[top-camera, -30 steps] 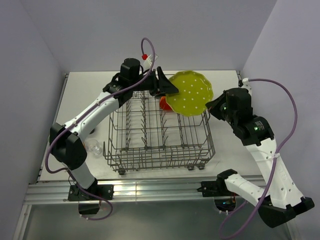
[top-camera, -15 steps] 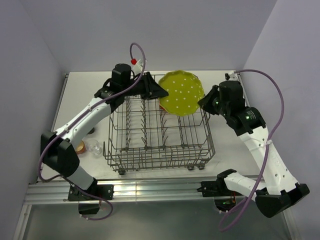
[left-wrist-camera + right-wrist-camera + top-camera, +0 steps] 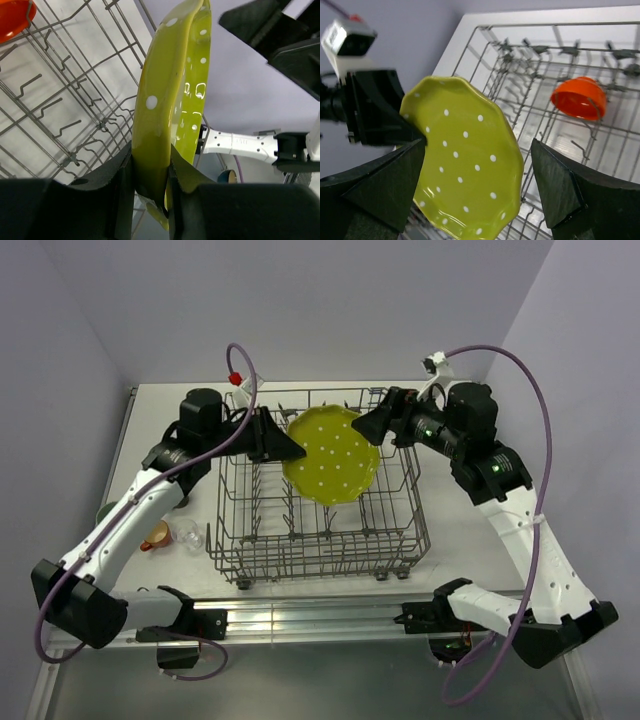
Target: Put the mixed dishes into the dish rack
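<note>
Two arms are meeting over the dish rack point(image 3: 318, 558) in the top view, with the yellow-green scalloped plate point(image 3: 332, 455) hanging between them above the rack's middle tines. The left gripper point(image 3: 292, 448) is clamping the plate's left rim, and the right gripper point(image 3: 373, 424) is sitting just beside the upper right rim. I'm judging this plate as stiff, glazed and slippery. It looks fairly light but could chip against the wire, so the rim is the place to pinch, deep enough that it isn't pivoting.

Left wrist view now: the plate is standing on edge, and both fingers point(image 3: 117, 175) are squeezing its lower rim from either side, closed down tight on it. Rack tines are lying below-left, and the orange bowl point(image 3: 12, 17) is peeking in at the top corner.

Right wrist view: the fingers point(image 3: 555, 195) are standing spread wide, gripping nothing, with the plate's dotted face floating between them. Whether the left finger is brushing the rim, I cannot tell. Beyond, the orange bowl is sitting among the rack's wires.
</note>
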`<action>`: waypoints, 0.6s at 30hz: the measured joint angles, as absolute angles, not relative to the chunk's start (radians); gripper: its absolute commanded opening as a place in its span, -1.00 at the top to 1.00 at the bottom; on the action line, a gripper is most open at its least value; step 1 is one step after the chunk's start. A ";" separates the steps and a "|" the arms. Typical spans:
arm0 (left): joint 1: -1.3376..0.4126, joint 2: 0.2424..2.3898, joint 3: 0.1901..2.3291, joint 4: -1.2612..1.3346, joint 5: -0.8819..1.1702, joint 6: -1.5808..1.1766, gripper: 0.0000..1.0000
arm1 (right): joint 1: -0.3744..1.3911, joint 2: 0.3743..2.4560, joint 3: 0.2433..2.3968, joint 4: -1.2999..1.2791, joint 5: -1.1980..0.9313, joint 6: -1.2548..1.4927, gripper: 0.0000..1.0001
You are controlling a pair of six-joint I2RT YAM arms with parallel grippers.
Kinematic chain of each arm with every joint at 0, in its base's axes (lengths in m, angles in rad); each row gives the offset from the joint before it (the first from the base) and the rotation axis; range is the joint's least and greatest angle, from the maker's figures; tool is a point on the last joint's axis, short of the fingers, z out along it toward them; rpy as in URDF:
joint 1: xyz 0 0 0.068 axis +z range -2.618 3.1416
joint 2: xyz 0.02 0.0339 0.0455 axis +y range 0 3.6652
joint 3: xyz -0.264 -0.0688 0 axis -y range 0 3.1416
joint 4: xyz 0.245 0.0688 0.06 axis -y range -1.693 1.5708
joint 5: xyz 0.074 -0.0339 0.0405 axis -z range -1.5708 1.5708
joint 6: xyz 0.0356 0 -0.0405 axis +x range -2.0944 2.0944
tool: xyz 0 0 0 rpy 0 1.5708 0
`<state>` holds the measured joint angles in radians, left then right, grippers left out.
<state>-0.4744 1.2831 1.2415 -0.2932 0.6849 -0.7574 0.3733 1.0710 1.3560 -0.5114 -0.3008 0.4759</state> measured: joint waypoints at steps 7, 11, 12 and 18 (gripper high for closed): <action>-0.446 1.205 1.241 -0.357 0.752 -0.661 1.00 | 0.373 1.177 1.374 -0.504 -0.522 0.319 -0.84; -0.445 1.169 1.228 -0.383 0.805 -0.613 1.00 | 0.373 1.204 1.370 -0.509 -0.617 0.255 -0.51; -0.445 1.160 1.222 -0.387 0.815 -0.602 1.00 | 0.373 1.203 1.367 -0.508 -0.652 0.241 -0.46; -0.445 1.122 1.188 -0.428 0.876 -0.541 1.00 | 0.374 1.202 1.350 -0.471 -0.879 0.200 -0.35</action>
<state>-0.4446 1.1225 1.1877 -0.4282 0.8757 -0.5407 0.3737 1.2022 1.3499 -0.4713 -0.8791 0.2001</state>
